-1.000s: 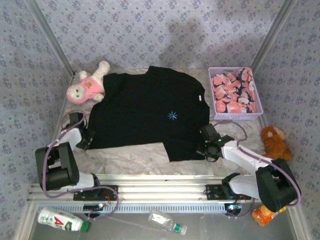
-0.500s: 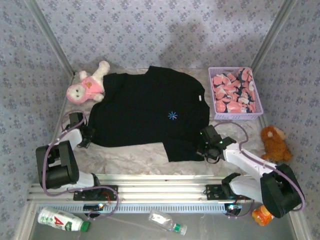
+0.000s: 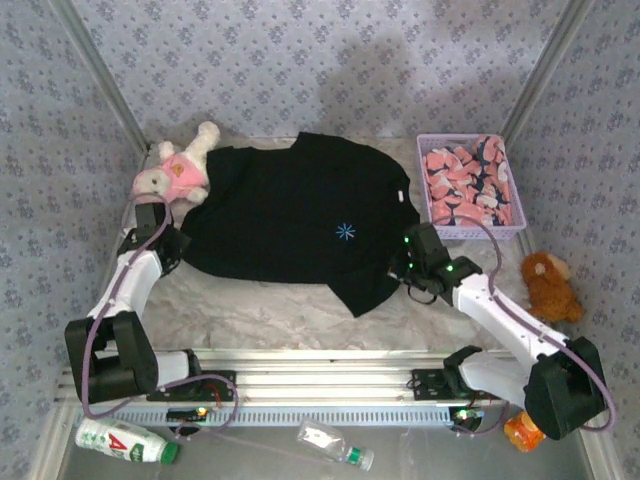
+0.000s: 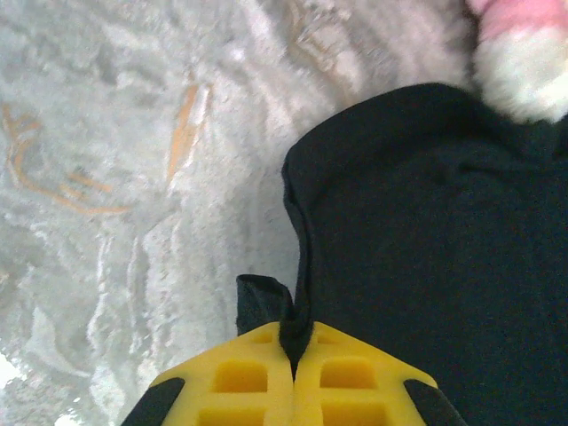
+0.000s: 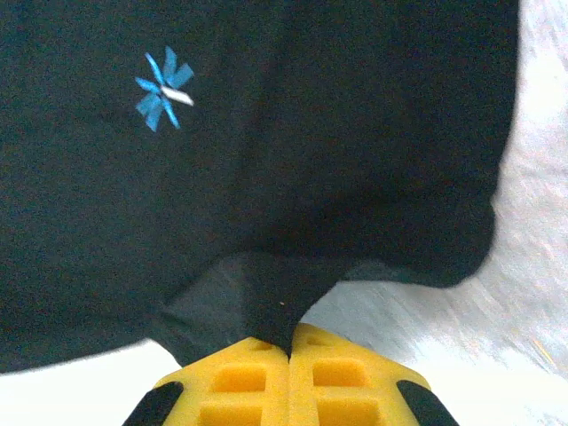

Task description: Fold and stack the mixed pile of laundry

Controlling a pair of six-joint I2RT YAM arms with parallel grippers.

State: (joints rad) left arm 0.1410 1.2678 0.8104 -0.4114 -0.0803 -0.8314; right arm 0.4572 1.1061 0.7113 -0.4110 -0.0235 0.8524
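The task is at its early part. The black T-shirt (image 3: 300,215) lies spread in the middle of the surface (image 3: 260,305), with its collar toward the right side. No complete fold shows on it yet. The left fingers (image 4: 253,373) are clenched on a pinch of its left near edge. The right fingers (image 5: 248,373) are clenched on its right near corner, where the cloth rises into a small peak. I judge this to be the start of the first fold, with the near side edge to be carried toward the far side. The pink garment (image 3: 467,188) is crumpled inside the basket (image 3: 430,215) at the far right, not folded. So what is left is to finish folding the shirt, take out and fold the pink piece, and stack the two.

The shirt is a soft, matt black knit. It hangs limp from both grips and makes soft rounded folds at its edge. A small blue star-like mark (image 5: 162,91) is stitched or printed on its chest. The pink garment has dark and white shapes printed on it and looks thin. The basket is rectangular, of lavender plastic mesh. The surface is pale and marbled, with some orange veins. A fluffy pink and white plush toy (image 3: 175,172) rests at the far left, touching the shirt's hem end.
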